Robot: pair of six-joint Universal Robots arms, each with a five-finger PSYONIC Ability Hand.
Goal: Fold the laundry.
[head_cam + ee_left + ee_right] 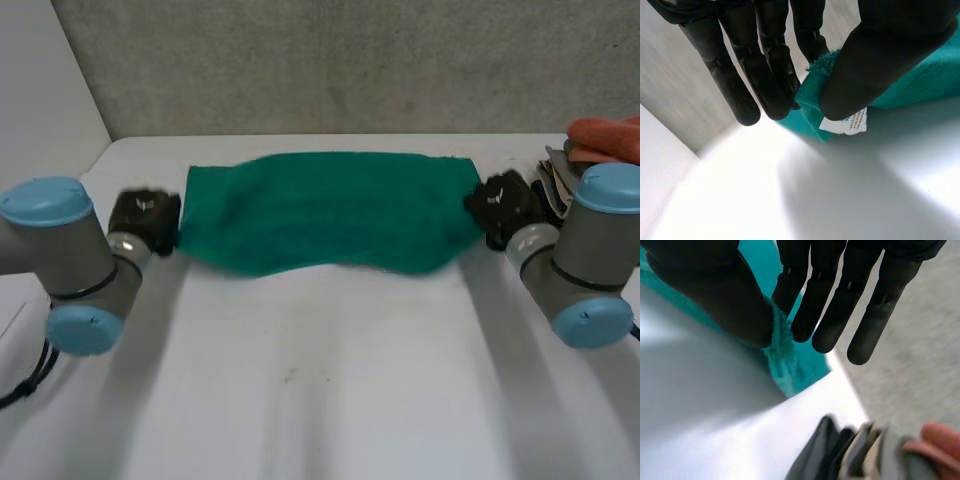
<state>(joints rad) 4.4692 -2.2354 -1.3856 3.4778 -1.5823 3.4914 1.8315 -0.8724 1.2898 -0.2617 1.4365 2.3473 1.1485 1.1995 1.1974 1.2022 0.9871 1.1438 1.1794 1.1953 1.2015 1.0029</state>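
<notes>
green towel strung between your two hands over the far part of the table

the green towel (330, 210) looks like soft, light terry: its near edge sags between the grips, so expect it to be floppy, with no stiffness to help you, but fuzzy enough not to slip from a firm pinch. the short ends, near the corners, are the places to hold it, as you do now. your left hand (143, 220) pinches the left end between thumb (880, 60) and straight fingers (770, 80), right by the white care label (850, 122). your right hand (505, 205) pinches the right end the same way, thumb (715, 295) against fingers (815, 305), with the hem bunched in between. under it lies the white table (320, 400). a pile of other laundry (600, 145) sits just beyond your right hand, so mind the towel doesn't drag into it.
</notes>
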